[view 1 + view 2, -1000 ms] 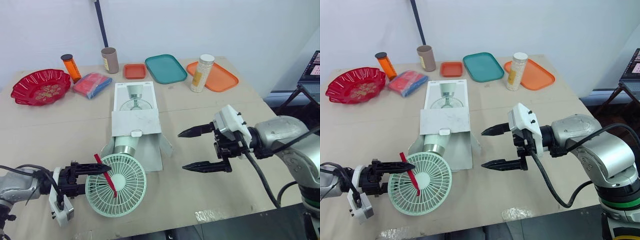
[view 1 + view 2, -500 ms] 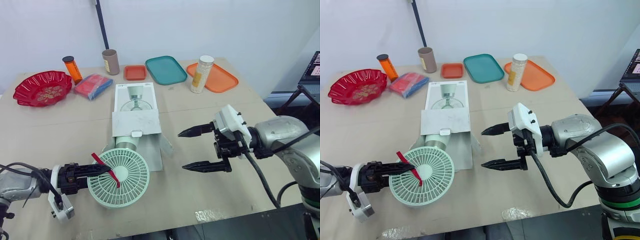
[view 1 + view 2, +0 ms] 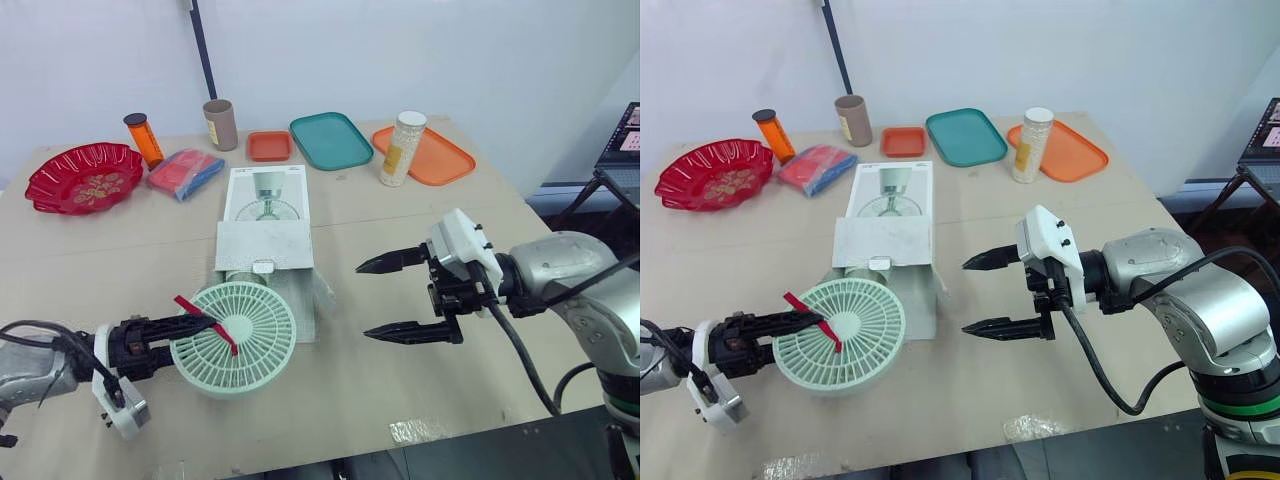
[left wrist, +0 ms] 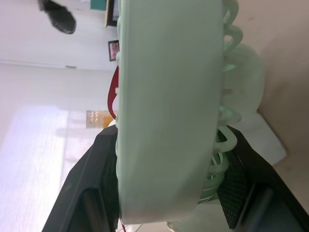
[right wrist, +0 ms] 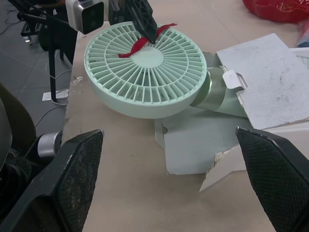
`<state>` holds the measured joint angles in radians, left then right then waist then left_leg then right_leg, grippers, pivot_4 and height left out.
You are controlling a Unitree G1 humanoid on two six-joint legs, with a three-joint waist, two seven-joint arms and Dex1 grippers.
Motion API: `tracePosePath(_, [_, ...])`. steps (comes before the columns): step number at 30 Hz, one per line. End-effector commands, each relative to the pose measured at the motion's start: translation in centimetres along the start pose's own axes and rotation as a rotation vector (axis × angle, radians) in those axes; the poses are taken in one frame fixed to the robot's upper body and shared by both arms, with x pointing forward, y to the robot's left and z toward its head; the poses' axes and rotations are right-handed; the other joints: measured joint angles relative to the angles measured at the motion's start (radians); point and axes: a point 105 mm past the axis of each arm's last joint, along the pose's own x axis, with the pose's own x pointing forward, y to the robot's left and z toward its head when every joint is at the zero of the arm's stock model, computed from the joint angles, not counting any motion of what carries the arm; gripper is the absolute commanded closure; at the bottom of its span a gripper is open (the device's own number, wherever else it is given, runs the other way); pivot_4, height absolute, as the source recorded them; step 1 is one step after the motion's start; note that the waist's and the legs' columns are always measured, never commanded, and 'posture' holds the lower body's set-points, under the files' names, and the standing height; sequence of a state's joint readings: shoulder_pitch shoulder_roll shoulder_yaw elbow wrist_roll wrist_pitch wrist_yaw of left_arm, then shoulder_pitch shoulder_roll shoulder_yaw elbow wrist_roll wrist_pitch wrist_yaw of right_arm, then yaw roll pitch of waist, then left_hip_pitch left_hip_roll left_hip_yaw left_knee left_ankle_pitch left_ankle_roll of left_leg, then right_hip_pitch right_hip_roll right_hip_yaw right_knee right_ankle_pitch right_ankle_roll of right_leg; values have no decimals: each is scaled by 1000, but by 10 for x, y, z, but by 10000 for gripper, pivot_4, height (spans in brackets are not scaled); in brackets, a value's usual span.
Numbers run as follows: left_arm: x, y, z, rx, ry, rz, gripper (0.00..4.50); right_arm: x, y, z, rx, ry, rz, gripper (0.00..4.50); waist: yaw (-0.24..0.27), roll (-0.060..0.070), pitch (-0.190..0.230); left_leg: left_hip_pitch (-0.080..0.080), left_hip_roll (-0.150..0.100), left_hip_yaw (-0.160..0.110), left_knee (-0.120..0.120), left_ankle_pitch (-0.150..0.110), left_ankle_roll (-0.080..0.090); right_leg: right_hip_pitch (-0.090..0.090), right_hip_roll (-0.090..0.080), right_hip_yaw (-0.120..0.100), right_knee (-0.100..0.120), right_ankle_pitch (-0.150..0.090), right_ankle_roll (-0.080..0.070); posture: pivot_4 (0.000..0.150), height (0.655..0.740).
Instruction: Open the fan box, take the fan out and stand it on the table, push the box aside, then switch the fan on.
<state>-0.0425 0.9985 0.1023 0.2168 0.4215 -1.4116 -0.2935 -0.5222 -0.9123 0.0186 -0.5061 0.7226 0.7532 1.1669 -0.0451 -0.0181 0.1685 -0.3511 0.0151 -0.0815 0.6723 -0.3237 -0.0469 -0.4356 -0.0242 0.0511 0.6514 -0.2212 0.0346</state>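
1. The fan is gripped by the left gripper. One of its black fingers is laid on the front of the round head and the other is pressed on the back. The rim is pinched tight between them.
2. The head is most likely held by its edge because that part sticks out of the box and is thin enough to fit between the fingers.
3. The fan is held tipped over, with its face turned up. Its neck is tucked under the open flap, just past the left gripper's fingertips. So the fan is not yet all the way out, and it is not yet stood up.
4. A red ribbon is tied to the grille. It is seen right at the tip of the top finger.
5. The right gripper is held wide open, and nothing is held in it. It is kept over the table, with the box near its fingertips, on the side where the left gripper is.
6. It is probably parked there so the box can be held down or pushed away when the fan comes out.
7. Next, the fan likely has to be pulled back toward the left wrist and then turned upright. The box could be dragged along, or the thin rim could slip.
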Motion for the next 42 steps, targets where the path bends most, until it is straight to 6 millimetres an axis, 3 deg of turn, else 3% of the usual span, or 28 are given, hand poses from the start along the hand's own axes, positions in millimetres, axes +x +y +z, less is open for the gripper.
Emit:
tracePosePath(1, [-1, 23, 2, 1, 1, 81, 24341, -3, -1, 10, -54, -10, -14, 0, 0, 0, 0, 0, 0, 0, 0, 0, 0, 0, 0, 0, 0, 0, 0, 1500, 7400])
tracePosePath(11, [-3, 46, -5, -63, 80, 163, 24341, -1, 0, 9, -57, -10, -10, 0, 0, 0, 0, 0, 0, 0, 0, 0, 0, 0, 0, 0, 0, 0, 0, 1500, 7400])
tracePosePath(17, [-3, 64, -1, -67, 82, 186, 24341, -1, 0, 8, -58, -6, -11, 0, 0, 0, 0, 0, 0, 0, 0, 0, 0, 0, 0, 0, 0, 0, 0, 1500, 7400])
tracePosePath(32, [-5, 87, 11, -117, 102, 209, 24341, 2, 0, 4, -66, -7, -2, 0, 0, 0, 0, 0, 0, 0, 0, 0, 0, 0, 0, 0, 0, 0, 0, 1500, 7400])
tracePosePath(35, [-5, 83, 14, -144, 107, 194, 24341, 2, 1, 4, -66, -8, -2, 0, -1, 0, 0, -1, 0, 0, 0, 0, 0, 0, 0, 0, 0, 0, 0, 1500, 7400])
tracePosePath(42, [-6, 45, 24, -214, 134, 131, 24341, 4, 1, 4, -72, -14, -4, 0, 0, 0, 1, 0, 0, 1, 0, 0, 0, 1, 1, 1, 0, 0, 0, 1500, 7400])
